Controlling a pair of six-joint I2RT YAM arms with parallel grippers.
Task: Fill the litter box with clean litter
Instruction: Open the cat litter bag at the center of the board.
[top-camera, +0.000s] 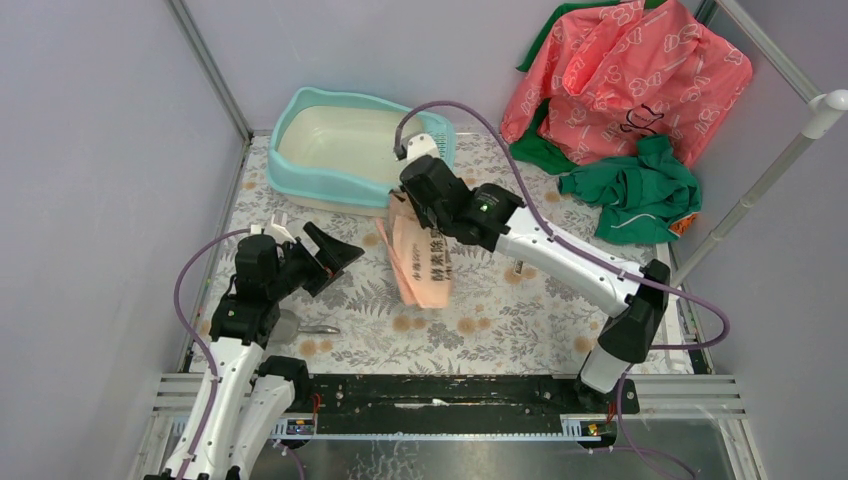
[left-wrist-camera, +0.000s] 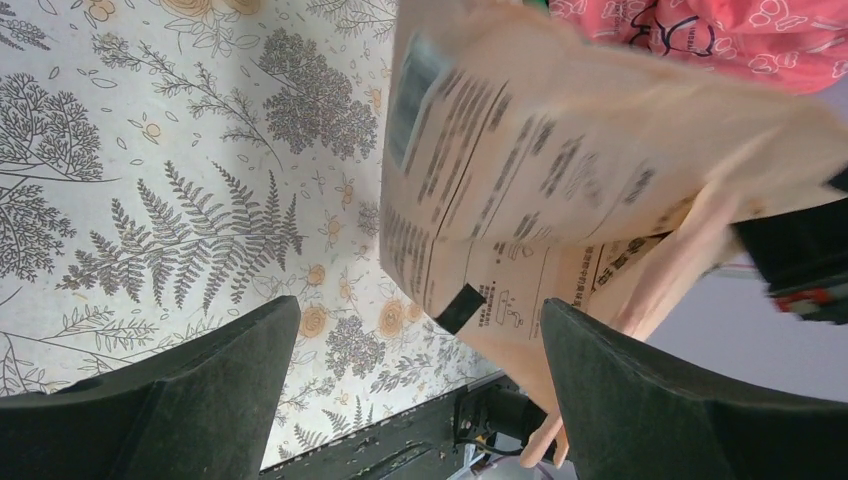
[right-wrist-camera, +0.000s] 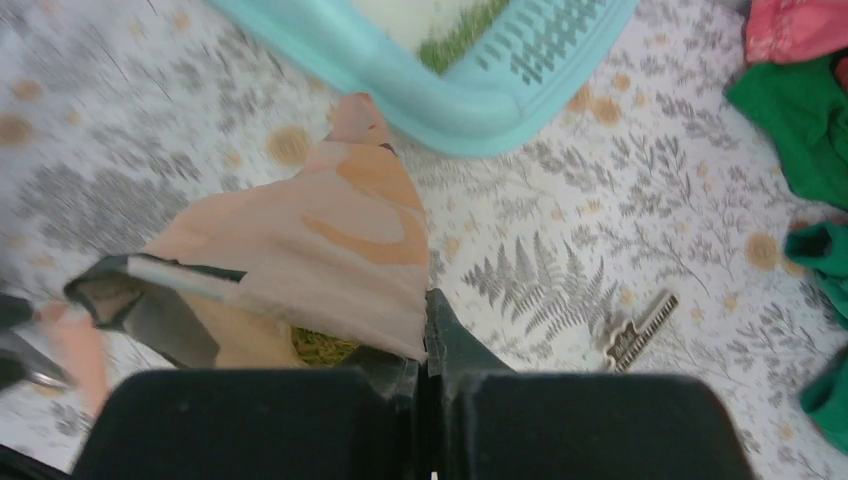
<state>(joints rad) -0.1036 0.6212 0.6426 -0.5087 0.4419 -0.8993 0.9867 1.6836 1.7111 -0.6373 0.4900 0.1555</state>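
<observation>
The light-teal litter box (top-camera: 300, 178) stands at the back left of the flowered mat, its cream basin facing up. In the right wrist view its rim (right-wrist-camera: 470, 105) and slotted grille are close, with a strip of green clean litter (right-wrist-camera: 462, 30) in the basin. A peach-pink printed paper bag (top-camera: 425, 262) hangs just in front of the box. My right gripper (top-camera: 403, 205) is shut on the bag's top edge (right-wrist-camera: 330, 230), and green litter (right-wrist-camera: 320, 346) shows inside the bag's mouth. My left gripper (left-wrist-camera: 420, 312) is open beside the bag (left-wrist-camera: 560, 150), not touching it.
A pink printed sack (top-camera: 630, 70) and green cloths (top-camera: 635, 190) lie at the back right by a metal post (top-camera: 760, 180). A grey scoop (top-camera: 300, 326) lies near the left arm. A small comb-like tool (right-wrist-camera: 640, 330) rests on the mat right of the bag.
</observation>
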